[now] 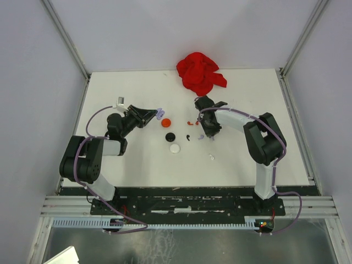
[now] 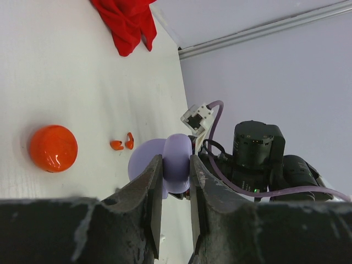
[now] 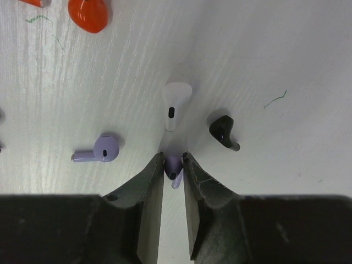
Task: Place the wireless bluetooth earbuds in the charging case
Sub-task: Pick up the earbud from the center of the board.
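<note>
**Right wrist view.** Your right gripper (image 3: pixel 174 163) had its jaws pressed together on a lilac earbud (image 3: pixel 174 166). The head was caught between the very tips and the stem angled back toward the wrist. Just ahead of the tips lay a white earbud (image 3: pixel 175 103). A black earbud (image 3: pixel 224 132) lay ahead and to the right, and a second lilac earbud (image 3: pixel 99 149) lay off to the left, all apart from one another on the table (image 3: pixel 286 49).

**Left wrist view.** Your left gripper (image 2: pixel 175 161) was pinching the lilac charging case (image 2: pixel 179 147), which stood out past the fingertips. Two rounded halves showed, suggesting an open lid, but the wells were hidden. Beyond the tips and to the left sat the red earbuds (image 2: pixel 122 144), and farther left a red disc (image 2: pixel 53 148).

**Step in hand:** carrying the pinched bud to the case.
- The bite was shallow, so you would have done well to lift slowly (a tip-only pinch lets a bud swivel).
- Keep the left clamp firm.
- Bring the stem in line with its well before lowering.
- Part the right jaws only once the bud was seated.
</note>
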